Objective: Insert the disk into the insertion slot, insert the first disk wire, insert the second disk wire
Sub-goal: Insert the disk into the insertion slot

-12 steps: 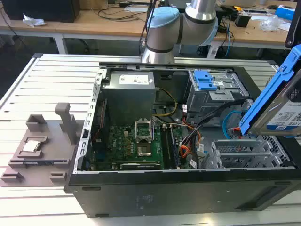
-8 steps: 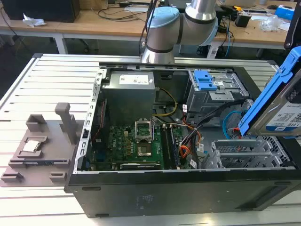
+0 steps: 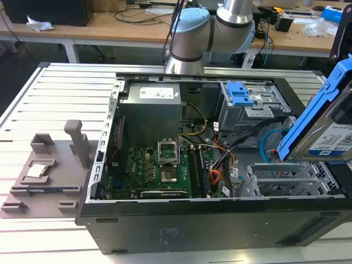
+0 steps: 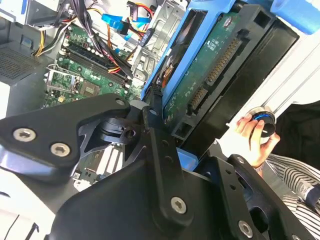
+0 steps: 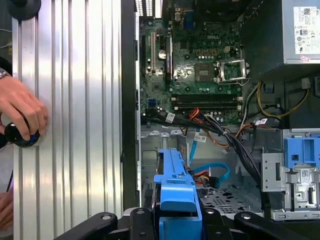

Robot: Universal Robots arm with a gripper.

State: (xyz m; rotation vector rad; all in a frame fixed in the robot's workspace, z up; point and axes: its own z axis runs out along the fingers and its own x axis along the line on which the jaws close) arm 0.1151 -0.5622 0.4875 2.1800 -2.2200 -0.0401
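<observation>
Jaws: clamped on the disk (image 3: 333, 127), with a black finger (image 4: 159, 142) against its blue carrier; they are narrowed to the disk's thickness.
Disk: between the jaws and off the worktop (image 5: 75, 100), held over the open computer case (image 3: 165, 231). In the exterior view it leans steeply.
Long axis: runs straight out from the jaws, as the blue carrier edge (image 5: 175, 197) shows in the first wrist view. Its circuit-board face (image 4: 210, 65) shows in the second wrist view.
Insertion slot: the silver perforated cage (image 3: 286, 177) lies just beyond the disk's far end, ahead of the jaws and a little lower. The disk has not entered it.
Key relation: the disk's free end points toward the cage but sits tilted against its bays, so I judge that alignment is the point at issue.
Wires: a blue cable (image 5: 215, 172) and a dark bundle (image 5: 235, 145) lie loose ahead of the jaws. The disk's connector edge (image 4: 225, 52) is bare.
Person: a hand (image 5: 20, 112) rests on a black knob, well to one side of the jaws.
</observation>
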